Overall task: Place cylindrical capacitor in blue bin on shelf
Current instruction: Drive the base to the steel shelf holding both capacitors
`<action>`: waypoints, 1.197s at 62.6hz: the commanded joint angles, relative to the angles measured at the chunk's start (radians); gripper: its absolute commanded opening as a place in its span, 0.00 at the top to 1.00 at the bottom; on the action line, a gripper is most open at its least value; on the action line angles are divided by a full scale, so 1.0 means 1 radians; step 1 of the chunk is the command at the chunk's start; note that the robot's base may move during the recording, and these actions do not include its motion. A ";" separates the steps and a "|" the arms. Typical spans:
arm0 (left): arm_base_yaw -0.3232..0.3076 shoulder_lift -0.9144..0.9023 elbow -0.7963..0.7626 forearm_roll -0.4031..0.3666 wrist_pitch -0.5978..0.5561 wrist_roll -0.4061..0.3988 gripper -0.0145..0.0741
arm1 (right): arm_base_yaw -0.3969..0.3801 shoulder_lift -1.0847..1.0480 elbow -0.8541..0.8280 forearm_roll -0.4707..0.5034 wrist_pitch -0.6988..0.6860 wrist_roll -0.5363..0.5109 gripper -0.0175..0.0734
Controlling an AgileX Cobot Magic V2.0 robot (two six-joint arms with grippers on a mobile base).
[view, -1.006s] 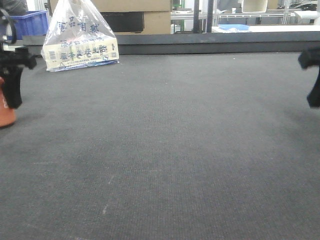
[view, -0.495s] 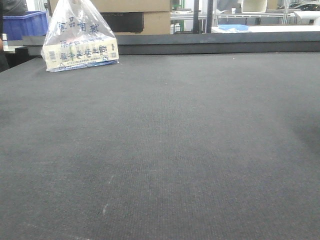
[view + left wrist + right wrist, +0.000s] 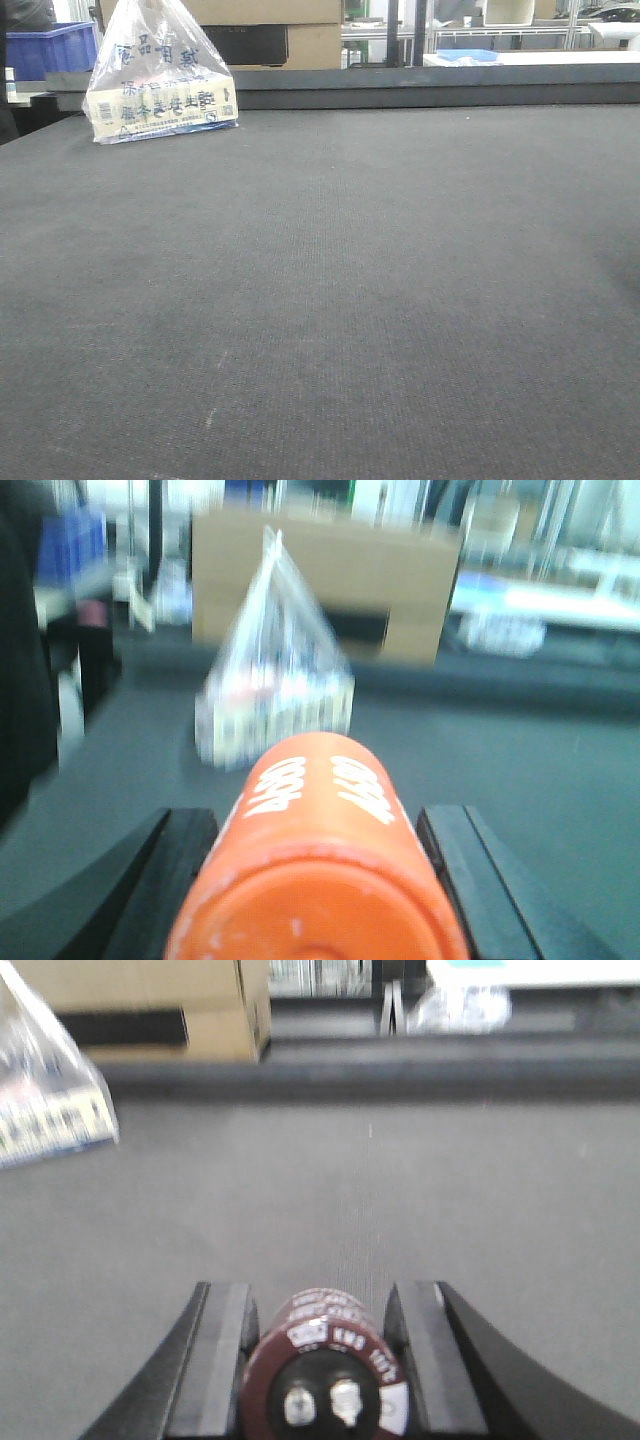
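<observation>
The cylindrical capacitor [image 3: 320, 880] is orange-red with white "4680" digits and fills the bottom of the left wrist view. My left gripper [image 3: 318, 815] is shut on it, one black finger on each side. In the right wrist view my right gripper [image 3: 320, 1295] is shut on a dark maroon cylinder [image 3: 325, 1370] with two metal terminals on its end. Neither gripper shows in the front view. A blue bin [image 3: 55, 45] stands beyond the table's far left corner. Metal shelving is in view behind the table.
A printed plastic bag [image 3: 160, 75] holding a box stands at the back left of the dark table [image 3: 330, 300]. Cardboard boxes [image 3: 270, 30] and metal frames lie behind the table's raised back edge. A dark shape borders the left wrist view.
A second ago both grippers showed at the side edges of the front view, the orange cylinder at the left. Both have since left that view.
</observation>
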 commanded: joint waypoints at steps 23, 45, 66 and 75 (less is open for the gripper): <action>-0.005 -0.246 0.002 0.089 -0.031 -0.002 0.96 | -0.003 -0.074 0.000 -0.002 -0.036 -0.010 0.99; -0.005 -0.258 0.002 0.089 -0.033 -0.002 0.96 | -0.003 -0.074 0.000 -0.002 -0.036 -0.010 0.99; -0.005 -0.258 0.002 0.089 -0.033 -0.002 0.96 | -0.003 -0.074 0.000 -0.002 -0.036 -0.010 0.99; -0.005 -0.258 0.002 0.089 -0.033 -0.002 0.96 | -0.003 -0.074 0.000 -0.002 -0.036 -0.010 0.99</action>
